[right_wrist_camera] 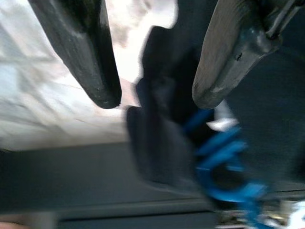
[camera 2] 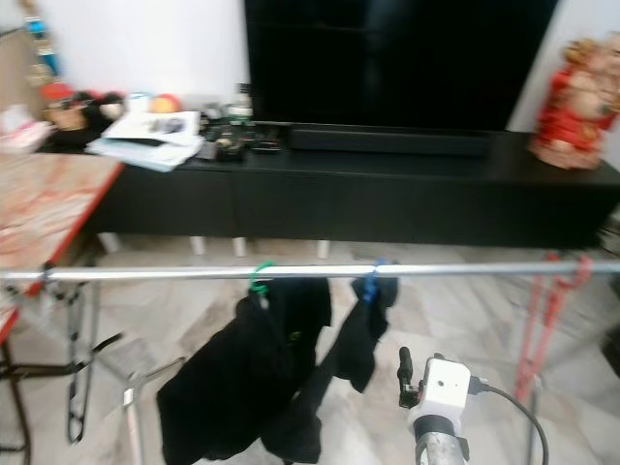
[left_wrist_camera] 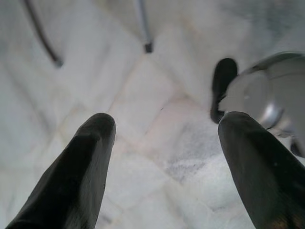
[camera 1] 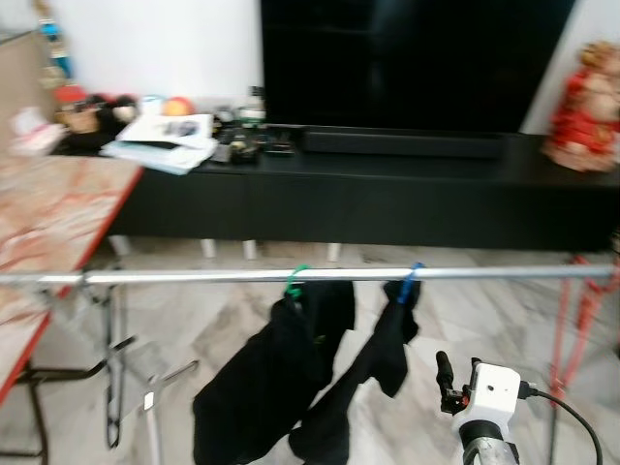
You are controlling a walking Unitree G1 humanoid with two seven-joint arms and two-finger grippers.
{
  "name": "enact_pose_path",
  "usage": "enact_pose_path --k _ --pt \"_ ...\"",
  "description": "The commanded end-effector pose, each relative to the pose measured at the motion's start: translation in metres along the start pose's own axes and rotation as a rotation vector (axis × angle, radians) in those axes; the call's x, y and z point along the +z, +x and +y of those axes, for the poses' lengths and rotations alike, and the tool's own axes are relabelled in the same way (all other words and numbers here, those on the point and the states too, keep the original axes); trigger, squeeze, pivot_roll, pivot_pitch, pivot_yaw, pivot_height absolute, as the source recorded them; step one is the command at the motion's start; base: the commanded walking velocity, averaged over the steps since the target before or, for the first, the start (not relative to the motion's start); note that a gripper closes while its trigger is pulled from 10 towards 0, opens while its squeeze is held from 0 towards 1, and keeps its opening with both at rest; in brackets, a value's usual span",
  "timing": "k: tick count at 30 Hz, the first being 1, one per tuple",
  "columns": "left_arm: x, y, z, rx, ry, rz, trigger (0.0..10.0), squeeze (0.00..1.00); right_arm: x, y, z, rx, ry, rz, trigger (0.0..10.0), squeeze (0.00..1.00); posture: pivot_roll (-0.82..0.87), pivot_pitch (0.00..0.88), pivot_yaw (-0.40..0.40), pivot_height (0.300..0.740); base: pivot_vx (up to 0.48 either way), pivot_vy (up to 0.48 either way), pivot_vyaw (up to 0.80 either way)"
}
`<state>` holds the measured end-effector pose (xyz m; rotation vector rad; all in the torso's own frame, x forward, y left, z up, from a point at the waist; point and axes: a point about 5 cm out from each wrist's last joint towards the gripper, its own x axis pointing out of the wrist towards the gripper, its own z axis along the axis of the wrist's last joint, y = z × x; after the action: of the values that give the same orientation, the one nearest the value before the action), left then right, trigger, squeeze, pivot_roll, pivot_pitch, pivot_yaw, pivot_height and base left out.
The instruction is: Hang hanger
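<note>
Garments are seen hung on a silver rail [camera 1: 320,275] across mid-frame: left of centre a green hanger [camera 1: 295,282] carrying dark clothing [camera 1: 281,378], right of it a blue hanger [camera 1: 411,280] with a smaller black piece. Low right, the right hand [right_wrist_camera: 152,90] is held open, empty, just short of the blue hanger. The left hand [left_wrist_camera: 164,138] is open over marble floor [left_wrist_camera: 143,114]. Hangers are judged light, stiff and slippery; the hook's neck is best gripped.
</note>
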<state>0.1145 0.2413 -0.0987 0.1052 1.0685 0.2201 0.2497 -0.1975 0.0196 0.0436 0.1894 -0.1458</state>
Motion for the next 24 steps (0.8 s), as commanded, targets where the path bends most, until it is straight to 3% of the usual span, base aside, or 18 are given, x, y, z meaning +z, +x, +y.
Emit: enact_pose_path --k 1,13,14,17,24 --pt "-0.008 -0.002 -0.001 -0.003 -0.016 0.024 10.0 0.00 0.001 -0.002 -0.002 -0.002 -0.004 0.001 10.0 0.00 0.15 0.000 -0.037 0.740 0.000 0.000 0.63" --pt "-0.026 -0.006 -0.001 -0.020 0.039 0.063 10.0 0.00 0.036 0.017 0.020 0.076 0.049 -0.099 10.0 0.00 0.14 0.000 -0.038 0.740 0.000 0.000 0.00" --pt "-0.024 -0.006 -0.003 -0.025 0.045 0.060 10.0 0.00 0.041 0.021 0.025 0.130 0.094 -0.091 10.0 0.00 0.13 0.000 -0.033 0.740 0.000 0.000 0.00" --pt "-0.016 -0.004 -0.007 -0.032 0.054 0.044 10.0 0.00 0.045 0.025 0.030 0.183 0.115 -0.076 10.0 0.00 0.13 0.000 -0.034 0.740 0.000 0.000 0.00" --pt "-0.005 -0.001 -0.011 -0.041 0.071 0.023 10.0 0.00 0.041 0.030 0.026 0.200 0.130 -0.016 10.0 0.00 0.14 0.000 -0.041 0.740 0.000 0.000 0.00"
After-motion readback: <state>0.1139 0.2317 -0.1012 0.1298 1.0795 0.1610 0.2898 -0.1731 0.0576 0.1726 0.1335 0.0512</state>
